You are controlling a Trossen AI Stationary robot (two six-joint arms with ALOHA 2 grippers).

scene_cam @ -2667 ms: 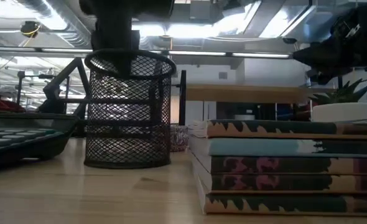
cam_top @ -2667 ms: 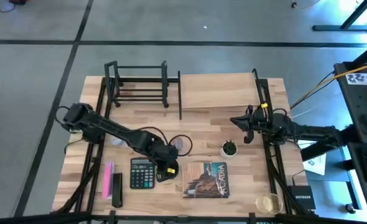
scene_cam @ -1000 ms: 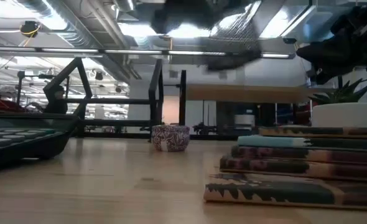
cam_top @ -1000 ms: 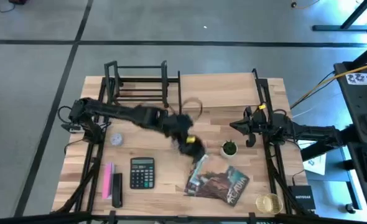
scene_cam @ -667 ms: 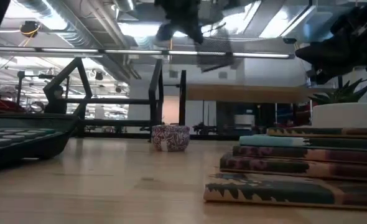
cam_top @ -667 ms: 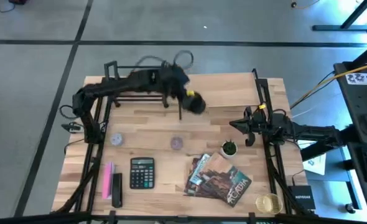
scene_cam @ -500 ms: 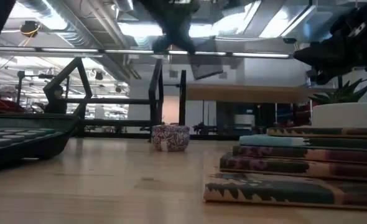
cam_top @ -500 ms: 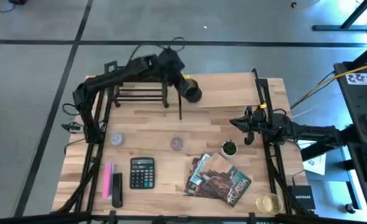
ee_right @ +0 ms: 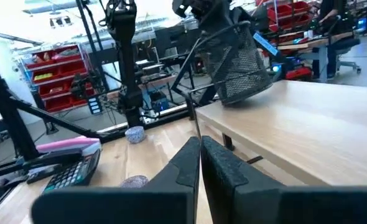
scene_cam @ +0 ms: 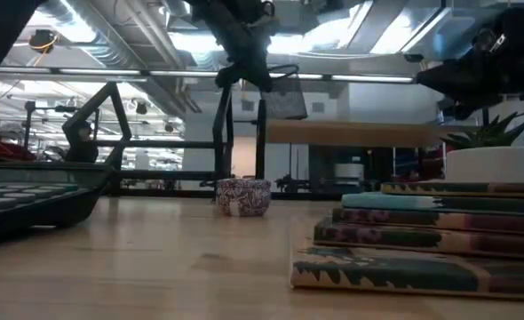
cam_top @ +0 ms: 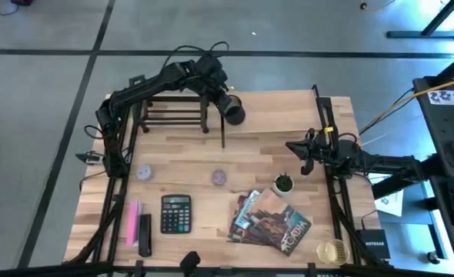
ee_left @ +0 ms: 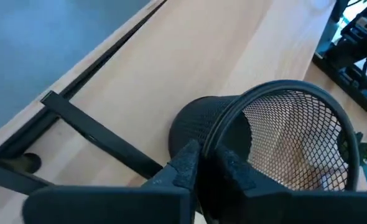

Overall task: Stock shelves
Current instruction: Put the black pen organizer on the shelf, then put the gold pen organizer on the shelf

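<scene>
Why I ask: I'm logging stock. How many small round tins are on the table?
2. One tin sits near the left edge; the other tin mid-table, left of the plant. Books might hide more.

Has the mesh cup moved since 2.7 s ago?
Yes. The mesh cup was already in the air and has shifted over the wood shelf, held by the left gripper.

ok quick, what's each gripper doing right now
Left gripper: shut on the mesh pen cup's rim, above the wooden shelf.
Right gripper: shut, empty.
</scene>
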